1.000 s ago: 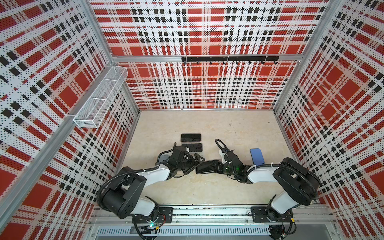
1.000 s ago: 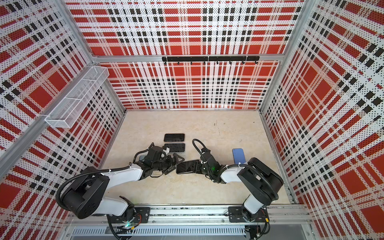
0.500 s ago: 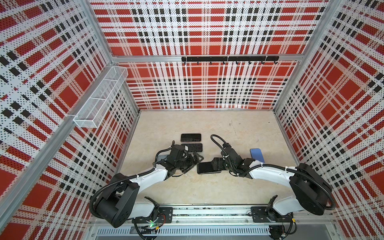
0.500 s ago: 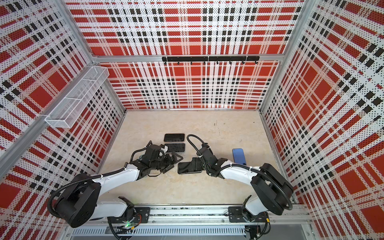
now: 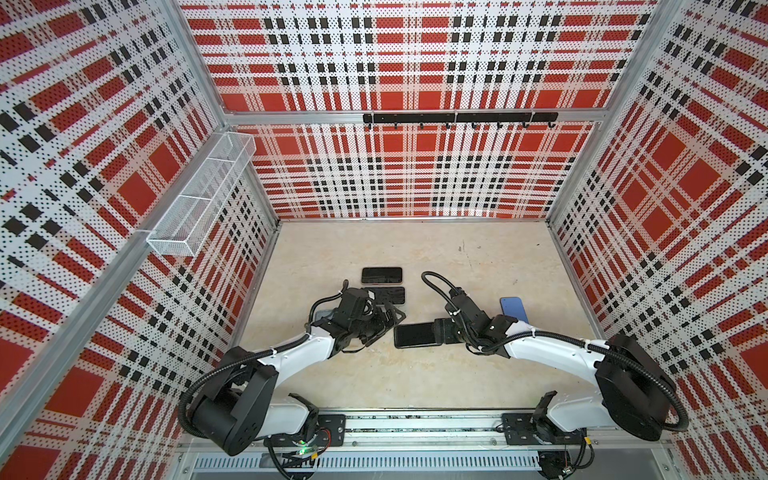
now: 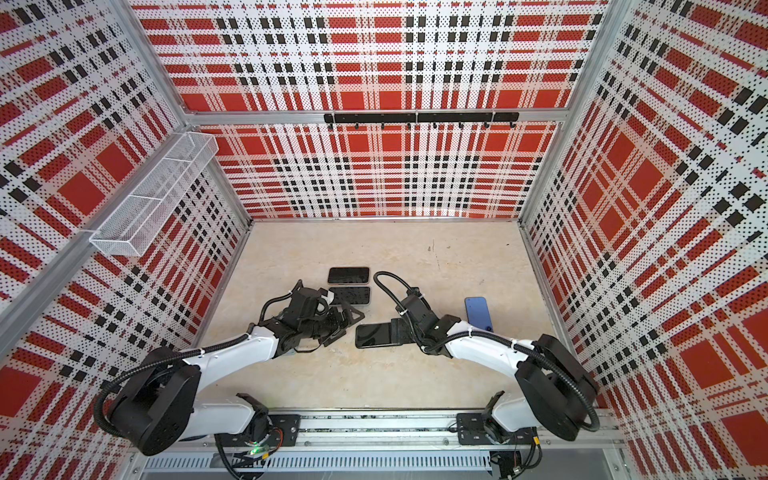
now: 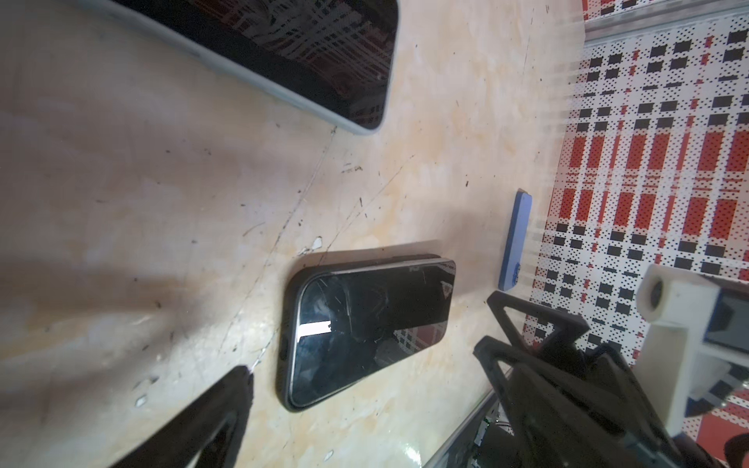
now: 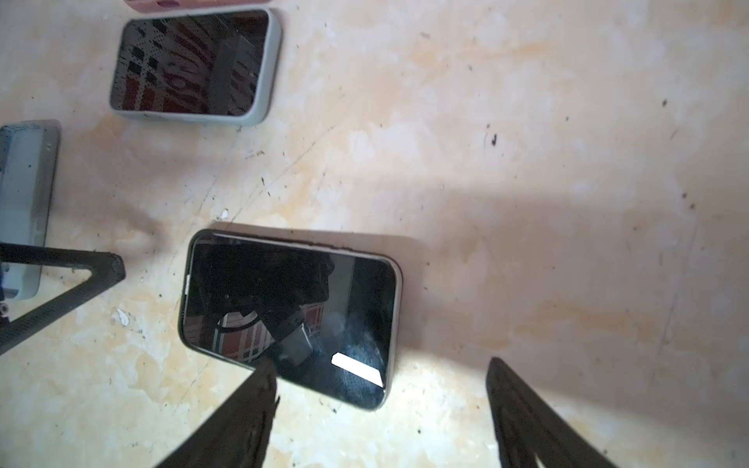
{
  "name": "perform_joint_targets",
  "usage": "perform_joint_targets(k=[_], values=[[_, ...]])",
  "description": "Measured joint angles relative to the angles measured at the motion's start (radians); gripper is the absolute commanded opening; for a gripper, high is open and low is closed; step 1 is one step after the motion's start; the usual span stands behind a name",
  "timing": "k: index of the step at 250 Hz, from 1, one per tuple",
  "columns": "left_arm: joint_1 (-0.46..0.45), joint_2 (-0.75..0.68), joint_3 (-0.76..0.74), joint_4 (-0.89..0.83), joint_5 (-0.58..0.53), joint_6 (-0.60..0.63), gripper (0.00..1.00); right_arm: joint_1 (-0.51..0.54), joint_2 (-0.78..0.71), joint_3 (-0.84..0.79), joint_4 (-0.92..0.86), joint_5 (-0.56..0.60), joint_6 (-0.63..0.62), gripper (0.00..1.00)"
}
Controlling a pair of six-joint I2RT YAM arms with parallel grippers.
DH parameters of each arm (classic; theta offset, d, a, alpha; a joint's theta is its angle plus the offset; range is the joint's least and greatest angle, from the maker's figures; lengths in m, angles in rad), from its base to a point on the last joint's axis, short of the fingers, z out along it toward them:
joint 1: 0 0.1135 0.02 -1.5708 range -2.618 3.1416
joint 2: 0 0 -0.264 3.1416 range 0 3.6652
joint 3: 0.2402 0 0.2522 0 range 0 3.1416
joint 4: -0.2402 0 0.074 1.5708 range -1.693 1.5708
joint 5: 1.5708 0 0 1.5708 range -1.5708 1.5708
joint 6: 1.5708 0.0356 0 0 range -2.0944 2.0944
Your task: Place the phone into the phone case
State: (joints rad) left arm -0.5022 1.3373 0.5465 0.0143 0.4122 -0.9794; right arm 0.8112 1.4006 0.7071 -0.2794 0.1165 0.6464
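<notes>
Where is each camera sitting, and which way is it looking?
Both top views: high above the front edge, looking down at the beige table; both white arms, the left pincer and the right pincer show.
Left wrist: on the left arm, looking past its own black fingers at the black phone in its dark case.
Right wrist: on the right arm, looking down past its fingers at that phone.
Shared: both wrist views show that phone and the grey-cased phone.
</notes>
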Motion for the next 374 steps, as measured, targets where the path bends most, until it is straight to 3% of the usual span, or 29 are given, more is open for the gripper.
perform_joint_targets(k=[59, 79, 102, 208, 246, 330, 374], values=[[-0.008, 0.053, -0.016, 0.015, 0.002, -0.008, 0.96, 0.000, 0.042, -0.019, 0.032, -0.065, 0.025, 0.56], [-0.012, 0.069, -0.021, 0.030, 0.002, -0.014, 0.96, 0.000, 0.076, -0.019, 0.055, -0.084, 0.037, 0.43], [-0.021, 0.091, -0.022, 0.056, 0.002, -0.021, 0.95, 0.001, 0.107, -0.017, 0.080, -0.106, 0.039, 0.35], [-0.025, 0.177, -0.020, 0.219, 0.014, -0.051, 0.89, 0.008, 0.165, 0.046, 0.091, -0.050, 0.056, 0.12], [-0.024, 0.177, -0.020, 0.221, 0.013, -0.056, 0.89, 0.008, 0.179, 0.060, 0.089, -0.024, 0.057, 0.15], [0.009, 0.156, -0.043, 0.230, 0.033, -0.049, 0.91, 0.024, 0.122, 0.052, 0.040, -0.105, 0.054, 0.64], [0.019, 0.141, -0.047, 0.202, 0.035, -0.034, 0.92, -0.053, 0.068, 0.002, 0.090, -0.205, 0.068, 0.69]])
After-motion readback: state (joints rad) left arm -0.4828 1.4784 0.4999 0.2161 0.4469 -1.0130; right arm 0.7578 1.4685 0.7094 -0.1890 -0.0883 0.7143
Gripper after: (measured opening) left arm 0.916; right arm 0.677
